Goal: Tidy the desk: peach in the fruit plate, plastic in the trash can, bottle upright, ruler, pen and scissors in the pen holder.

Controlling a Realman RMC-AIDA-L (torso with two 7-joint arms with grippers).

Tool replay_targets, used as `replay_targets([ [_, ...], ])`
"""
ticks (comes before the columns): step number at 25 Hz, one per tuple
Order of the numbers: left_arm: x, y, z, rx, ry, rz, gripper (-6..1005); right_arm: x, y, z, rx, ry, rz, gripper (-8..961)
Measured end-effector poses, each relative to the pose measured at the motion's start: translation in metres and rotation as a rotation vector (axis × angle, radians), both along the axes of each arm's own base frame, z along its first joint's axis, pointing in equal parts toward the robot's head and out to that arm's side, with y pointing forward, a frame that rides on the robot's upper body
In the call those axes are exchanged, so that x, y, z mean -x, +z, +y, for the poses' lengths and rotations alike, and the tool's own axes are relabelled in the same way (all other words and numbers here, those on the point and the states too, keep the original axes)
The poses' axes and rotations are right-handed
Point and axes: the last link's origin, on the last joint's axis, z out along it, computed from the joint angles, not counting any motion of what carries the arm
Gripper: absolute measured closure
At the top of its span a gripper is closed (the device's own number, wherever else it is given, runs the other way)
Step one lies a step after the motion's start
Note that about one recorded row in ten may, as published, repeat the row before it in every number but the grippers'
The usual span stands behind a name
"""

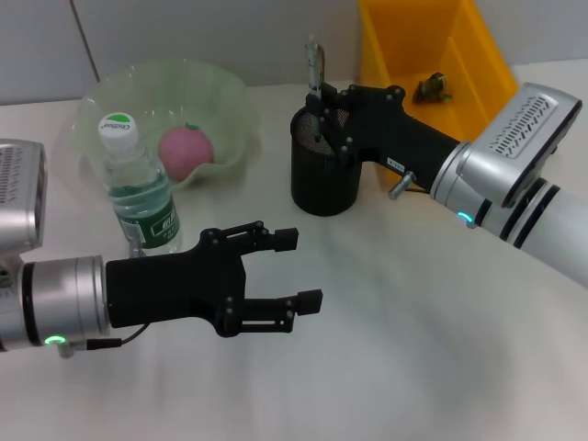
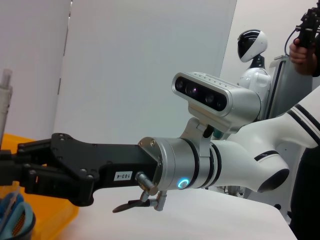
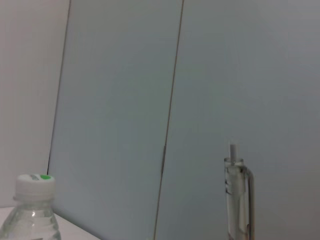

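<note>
My right gripper (image 1: 321, 103) hovers over the rim of the black mesh pen holder (image 1: 324, 184), shut on a clear pen (image 1: 315, 57) that stands upright. The pen (image 3: 238, 200) also rises in the right wrist view. Blue scissors handles (image 2: 12, 209) poke out of the pen holder in the left wrist view. The water bottle (image 1: 140, 188) stands upright with its cap on. A pink peach (image 1: 186, 150) lies in the pale green fruit plate (image 1: 230, 101). Crumpled plastic (image 1: 432, 87) lies in the yellow trash can (image 1: 478, 55). My left gripper (image 1: 296, 268) hangs open and holds nothing, right of the bottle. The ruler is out of view.
The white desk (image 1: 395, 349) stretches out in front of both arms. The fruit plate stands just behind the bottle. The trash can sits at the back right, behind my right arm (image 1: 514, 147).
</note>
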Motion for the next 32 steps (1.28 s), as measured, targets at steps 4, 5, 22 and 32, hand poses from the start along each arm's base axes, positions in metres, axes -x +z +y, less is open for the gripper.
replay_targets([
  [4,0.002,0.001,-0.001,0.002,0.003,-0.001,144,-0.001,-0.001,-0.001,0.001,-0.007,0.004,675],
  [5,0.002,0.002,-0.002,0.002,0.001,-0.002,144,-0.002,0.000,-0.001,-0.001,-0.013,0.011,673],
  [22,0.003,0.005,-0.005,-0.008,-0.016,-0.010,145,-0.014,0.047,-0.031,-0.025,0.044,0.316,208],
  [32,0.011,0.015,-0.005,-0.019,-0.022,-0.001,145,-0.043,0.088,-0.061,0.407,0.010,0.252,162],
])
